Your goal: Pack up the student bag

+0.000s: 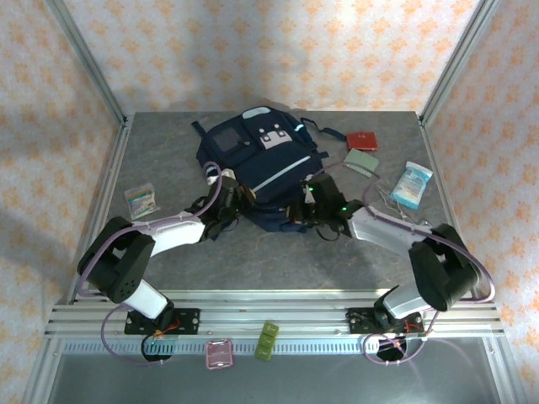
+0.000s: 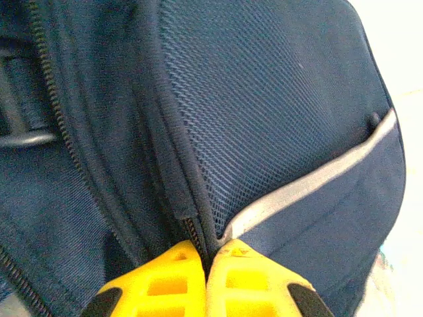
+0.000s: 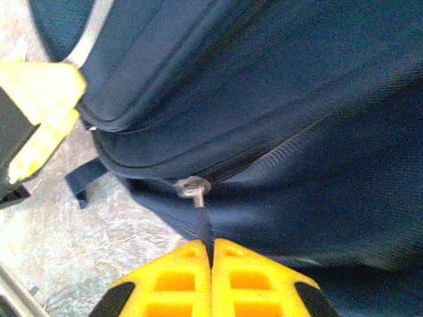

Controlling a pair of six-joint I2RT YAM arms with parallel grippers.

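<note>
The student bag [image 1: 261, 164], a navy backpack with a thin white stripe [image 2: 310, 181], lies in the middle of the table. My left gripper [image 1: 226, 200] is at its near left edge. In the left wrist view, my left gripper [image 2: 206, 264] is shut, pinching the bag's fabric seam beside a zipper. My right gripper [image 1: 308, 207] is at the bag's near right edge. In the right wrist view, my right gripper [image 3: 211, 254] is shut on the dark pull strap hanging from the metal zipper slider [image 3: 193, 188]. A yellow finger of the left gripper [image 3: 39, 105] shows there at upper left.
Right of the bag lie a red case [image 1: 364, 139], a grey-green booklet [image 1: 360, 160] and a light blue packet [image 1: 412, 185]. A small striped pack [image 1: 141, 200] lies at the left. A pink piece [image 1: 219, 353] and a green piece [image 1: 268, 341] sit on the front rail.
</note>
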